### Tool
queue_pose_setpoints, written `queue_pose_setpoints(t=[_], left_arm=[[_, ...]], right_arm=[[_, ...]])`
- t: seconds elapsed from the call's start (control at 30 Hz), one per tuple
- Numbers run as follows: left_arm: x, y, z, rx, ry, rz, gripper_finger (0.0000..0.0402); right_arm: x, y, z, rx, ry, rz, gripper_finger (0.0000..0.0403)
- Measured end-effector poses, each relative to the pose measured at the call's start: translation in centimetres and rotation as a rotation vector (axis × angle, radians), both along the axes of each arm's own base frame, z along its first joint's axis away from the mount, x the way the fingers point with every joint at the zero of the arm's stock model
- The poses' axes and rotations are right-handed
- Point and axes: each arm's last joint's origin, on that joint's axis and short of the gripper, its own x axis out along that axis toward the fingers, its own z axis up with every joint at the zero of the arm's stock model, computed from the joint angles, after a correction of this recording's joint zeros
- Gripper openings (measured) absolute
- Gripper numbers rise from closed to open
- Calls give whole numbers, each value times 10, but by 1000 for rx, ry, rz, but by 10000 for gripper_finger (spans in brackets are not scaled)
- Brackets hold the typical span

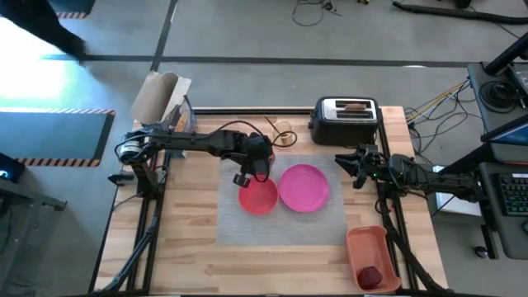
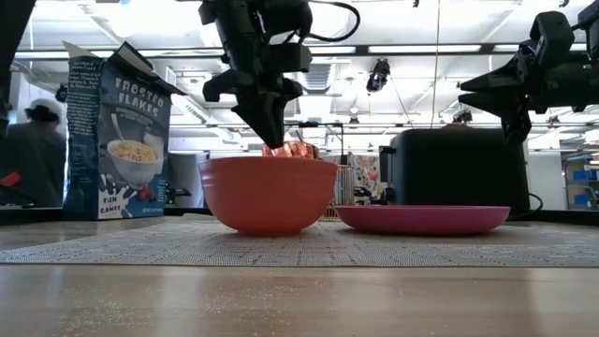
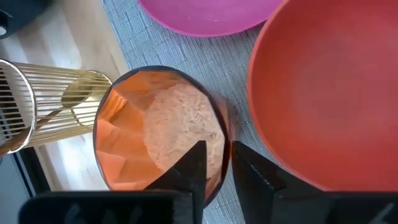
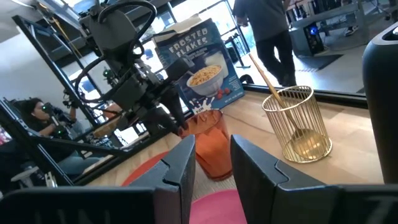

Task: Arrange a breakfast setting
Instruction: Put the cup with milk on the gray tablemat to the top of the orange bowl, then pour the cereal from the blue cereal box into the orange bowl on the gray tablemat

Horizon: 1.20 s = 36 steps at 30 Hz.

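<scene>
My left gripper [image 1: 257, 172] is over the grey mat, part open at the rim of the small orange cup [image 3: 155, 130], which holds pale flakes. The cup is just behind the orange-red bowl [image 1: 258, 199], which sits on the mat beside the pink plate [image 1: 304, 187]. The gold spoon [image 3: 78, 96] stands in a gold wire holder [image 1: 283, 134]. The toast slice [image 1: 355, 106] sticks up from the toaster [image 1: 345, 122]. The dark red fruit [image 1: 370, 275] lies in the orange tray [image 1: 367, 243]. My right gripper [image 1: 353, 167] is open and empty, raised at the right of the plate. My left gripper is astride the cup's rim [image 3: 214, 134], not gripping it, on the side next to the bowl, one finger [image 3: 193, 165] inside the cup and one [image 3: 249, 171] outside. The fingers come from above, pointing down. The cup is upright; I cannot tell whether its base is on the mat.
A cereal box [image 2: 117, 131] stands at the table's far left corner. The toaster is at the far right, the tray at the near right corner. Bare wood lies along the near edge [image 1: 247, 268]. People show in the room behind.
</scene>
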Motion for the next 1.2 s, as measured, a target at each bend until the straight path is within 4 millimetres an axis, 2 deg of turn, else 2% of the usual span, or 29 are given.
queue_pose_setpoints(t=[0.4, 0.67, 0.87, 1.0, 1.2], left_arm=[[-2, -4, 2, -75, -17, 172, 114], [-15, -24, 27, -75, -58, 162, 148], [-32, -35, 34, -153, -48, 357, 171], [-45, -47, 26, -125, -54, 494, 183], [-78, -64, 17, -70, -162, 767, 203]], right_arm=[[0, 0, 0, 0, 0, 0, 91], [0, 0, 0, 0, 0, 0, 91], [0, 0, 0, 0, 0, 0, 91], [0, 0, 0, 0, 0, 0, 91], [0, 0, 0, 0, 0, 0, 91]])
